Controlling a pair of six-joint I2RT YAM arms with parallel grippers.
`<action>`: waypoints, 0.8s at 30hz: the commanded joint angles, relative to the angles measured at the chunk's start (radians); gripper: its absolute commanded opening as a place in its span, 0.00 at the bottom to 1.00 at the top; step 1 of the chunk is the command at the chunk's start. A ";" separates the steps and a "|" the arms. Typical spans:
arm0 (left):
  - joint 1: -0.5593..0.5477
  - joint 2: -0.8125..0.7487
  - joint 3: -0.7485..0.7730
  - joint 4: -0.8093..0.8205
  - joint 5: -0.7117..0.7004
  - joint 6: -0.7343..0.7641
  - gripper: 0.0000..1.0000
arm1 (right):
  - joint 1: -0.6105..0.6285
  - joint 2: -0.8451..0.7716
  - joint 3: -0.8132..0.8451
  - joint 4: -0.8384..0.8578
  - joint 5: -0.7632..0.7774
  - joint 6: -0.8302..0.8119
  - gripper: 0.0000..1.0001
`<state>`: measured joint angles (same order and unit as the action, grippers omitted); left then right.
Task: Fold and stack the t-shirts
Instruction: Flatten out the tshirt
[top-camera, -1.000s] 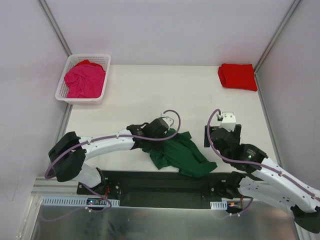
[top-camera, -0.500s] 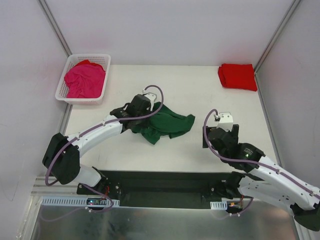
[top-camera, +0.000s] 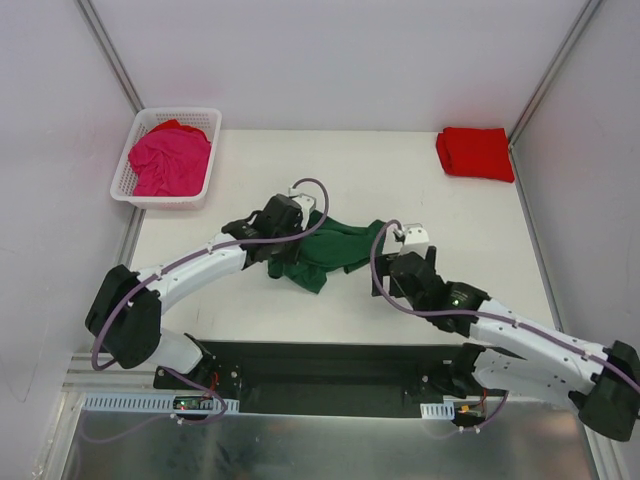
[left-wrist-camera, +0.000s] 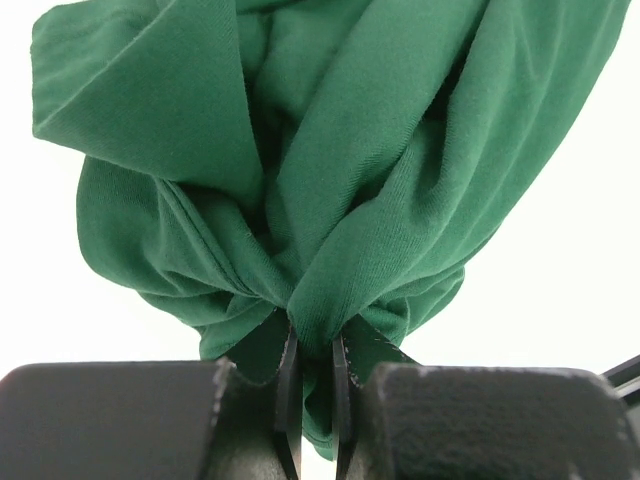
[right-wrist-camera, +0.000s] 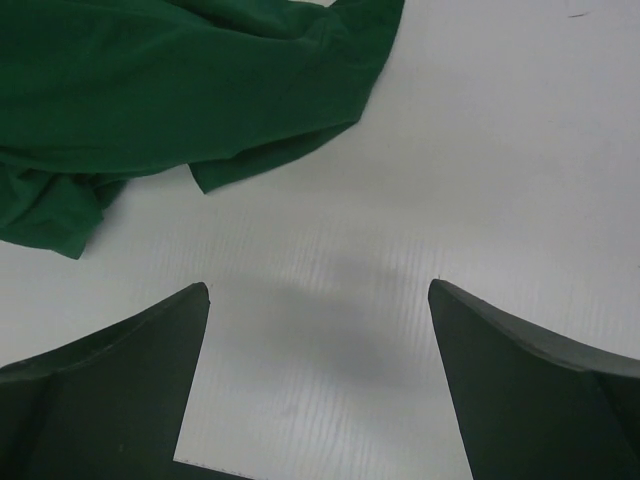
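While left jaws pinch green t-shirt | only overhead shows red t-shirt

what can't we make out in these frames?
Left wrist view: the green t-shirt, pinched in the left gripper, fills the upper middle of the frame, hiding what lies behind it.
Top view: the left wrist covers its left part; bunched, no collar or sleeves discernible.
Right wrist view: top and left edges cut it off.
Top view: the pink t-shirt hides the basket floor.

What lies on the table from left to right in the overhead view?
A white basket holding the pink t-shirt → green t-shirt → red t-shirt.
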<state>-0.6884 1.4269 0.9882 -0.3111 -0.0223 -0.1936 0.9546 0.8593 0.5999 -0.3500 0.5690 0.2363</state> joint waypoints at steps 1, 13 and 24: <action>-0.011 -0.042 -0.028 0.020 0.047 -0.010 0.00 | 0.006 0.139 0.060 0.207 -0.063 -0.009 0.96; -0.013 -0.138 -0.111 0.015 0.041 -0.021 0.00 | -0.071 0.400 0.117 0.411 -0.255 0.007 0.96; -0.011 -0.181 -0.137 0.015 0.065 -0.040 0.00 | -0.324 0.351 -0.009 0.591 -0.560 0.135 0.96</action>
<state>-0.6884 1.2766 0.8474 -0.3122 0.0189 -0.2199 0.6743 1.2400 0.6056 0.1337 0.1482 0.3038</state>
